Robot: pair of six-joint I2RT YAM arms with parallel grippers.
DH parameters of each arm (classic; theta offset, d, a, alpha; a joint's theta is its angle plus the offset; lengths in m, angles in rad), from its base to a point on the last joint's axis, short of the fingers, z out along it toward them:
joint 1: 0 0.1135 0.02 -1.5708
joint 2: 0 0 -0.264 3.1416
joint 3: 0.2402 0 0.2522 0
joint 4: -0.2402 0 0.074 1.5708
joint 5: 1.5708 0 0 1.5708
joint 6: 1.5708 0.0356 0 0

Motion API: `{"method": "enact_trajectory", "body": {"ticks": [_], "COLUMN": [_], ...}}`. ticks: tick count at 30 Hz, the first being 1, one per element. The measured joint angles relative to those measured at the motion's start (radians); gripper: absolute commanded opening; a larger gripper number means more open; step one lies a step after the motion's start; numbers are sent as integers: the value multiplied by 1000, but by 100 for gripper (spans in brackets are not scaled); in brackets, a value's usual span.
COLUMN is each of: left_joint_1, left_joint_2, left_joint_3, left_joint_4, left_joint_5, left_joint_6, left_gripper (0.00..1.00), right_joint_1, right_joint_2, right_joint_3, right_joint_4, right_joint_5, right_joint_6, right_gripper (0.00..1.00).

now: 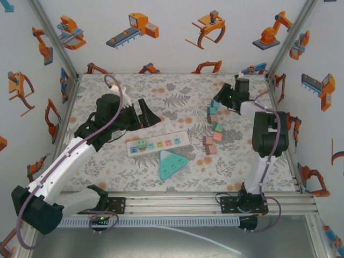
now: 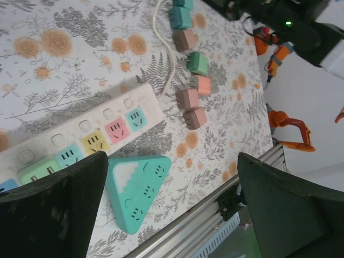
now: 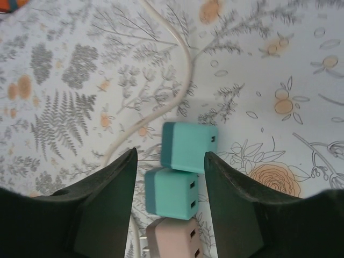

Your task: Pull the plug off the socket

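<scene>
The cloth [image 3: 64, 64] under your arms is a matt printed fabric. The strip [image 2: 141, 95] is smooth white plastic with a slight sheen. The triangular socket [image 2: 137, 188] looks like the same hard plastic in teal, satin rather than glossy. Your plugs [image 3: 188, 145], teal and pink, are matt plastic with smooth faces. The cable [image 3: 189, 64] has a smooth white sheath. Your left fingers [image 2: 48, 215] are black, matt, grainy and flecked with pale scuffs; your right fingers [image 3: 107, 209] are black, matt and smoother. The rail [image 1: 177, 204] is bare metal with a dull shine.
</scene>
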Motion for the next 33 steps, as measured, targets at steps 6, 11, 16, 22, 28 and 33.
{"method": "enact_trajectory", "body": {"ticks": [6, 11, 16, 22, 28, 33], "left_joint_1": [6, 51, 101, 130, 159, 195], "left_joint_2": [-24, -60, -74, -74, -76, -63], "left_joint_3": [0, -20, -52, -89, -157, -215], "left_joint_4": [-80, -133, -189, -276, -323, -334], "left_joint_5": [-132, -225, -261, -295, -327, -316], "left_joint_6": [-24, -74, -98, -106, -139, -150], "left_gripper": [97, 97, 97, 99, 86, 73], "right_joint_1": [15, 97, 259, 467, 634, 737], "right_joint_2": [-167, -272, -341, -337, -272, -189], "right_joint_3": [5, 9, -28, -17, 71, 116], "right_joint_4": [14, 64, 122, 7, -174, -243], "right_joint_5": [-69, -196, -364, -488, -497, -484], "right_joint_6": [-70, -190, -398, -680, -934, -1044], "right_gripper": [51, 51, 53, 58, 59, 60]}}
